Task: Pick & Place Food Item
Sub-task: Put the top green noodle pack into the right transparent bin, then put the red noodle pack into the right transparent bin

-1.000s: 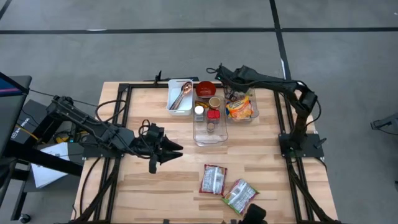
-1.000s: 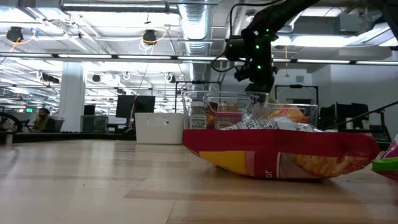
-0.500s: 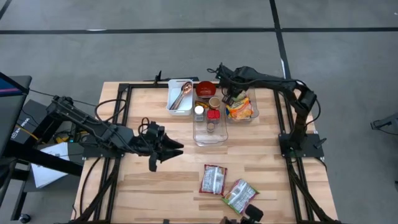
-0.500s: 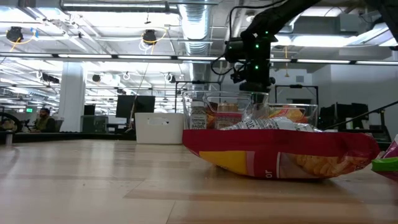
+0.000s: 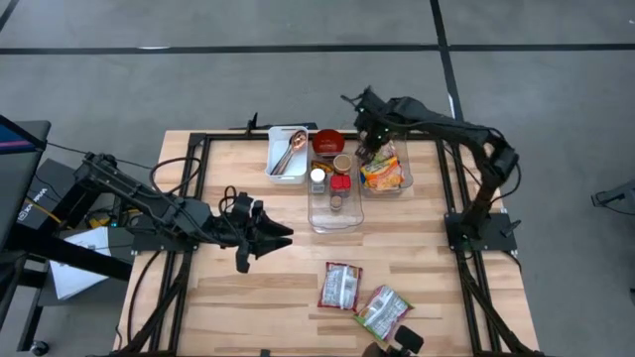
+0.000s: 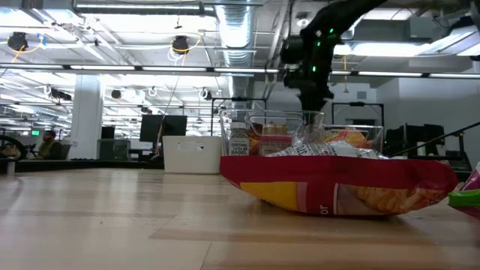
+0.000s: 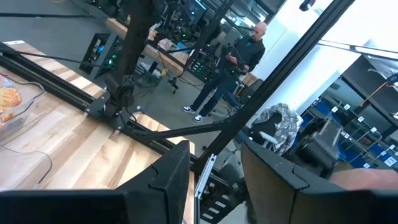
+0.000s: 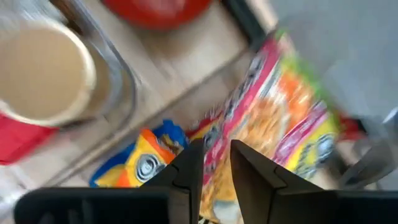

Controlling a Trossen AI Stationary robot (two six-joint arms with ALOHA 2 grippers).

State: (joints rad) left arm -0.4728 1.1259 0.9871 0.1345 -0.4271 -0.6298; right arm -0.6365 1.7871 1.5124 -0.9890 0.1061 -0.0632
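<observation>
1. Worktop (image 5: 248, 288): two snack packets (image 5: 340, 286) lie loose on it, well short of the clear bin (image 5: 384, 184), not yet placed.
2. Clear bin: it holds a chip bag (image 5: 382, 174), apparently delivered.
3. Right hand (image 5: 365, 150): poised over that bag, fingers slightly apart, gripping nothing.
4. Left hand (image 5: 282, 235): waits far from the bin, part-open, empty.
</observation>
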